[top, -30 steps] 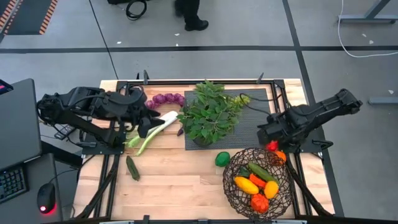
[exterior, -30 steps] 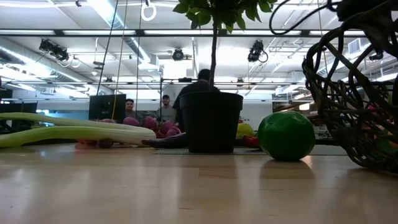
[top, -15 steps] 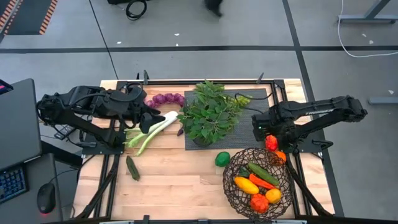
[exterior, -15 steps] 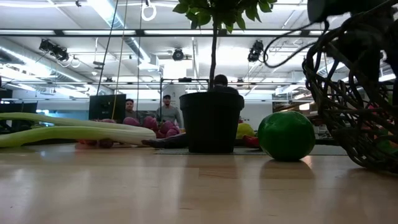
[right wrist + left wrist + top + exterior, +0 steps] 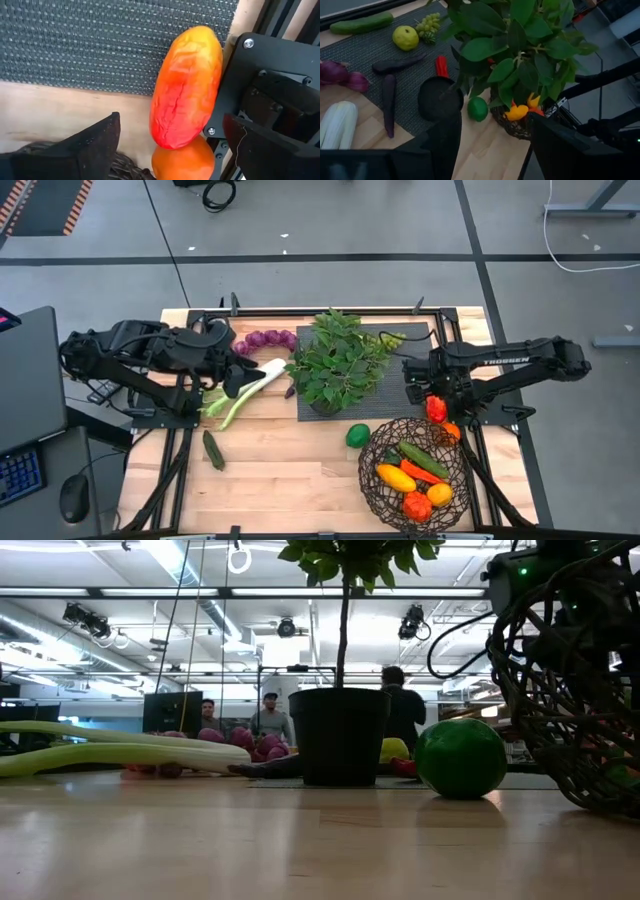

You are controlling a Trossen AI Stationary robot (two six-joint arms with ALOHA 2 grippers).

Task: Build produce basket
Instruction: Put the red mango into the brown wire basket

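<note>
— Basket [image 5: 415,471] status: where is it sitting relative to the right gripper [image 5: 413,383]?

— Basket is sitting on the counter [image 5: 290,480] just below the right gripper's fingers [image 5: 95,145], already holding several pieces of produce. Those fingers are standing wide apart, gripping nothing, and hovering over a red-orange fruit [image 5: 186,87] with an orange tomato [image 5: 182,159] touching it, both lying beside the black mat [image 5: 405,370].

— And the left gripper [image 5: 232,370]?

— Its fingers [image 5: 440,145] are partly spread and gripping nothing, hanging by the leek [image 5: 250,385], well apart from the basket. A lime [image 5: 357,435] is lying just beside the basket's rim, and a cucumber [image 5: 213,450] is lying on the counter below the left fingers.
</note>
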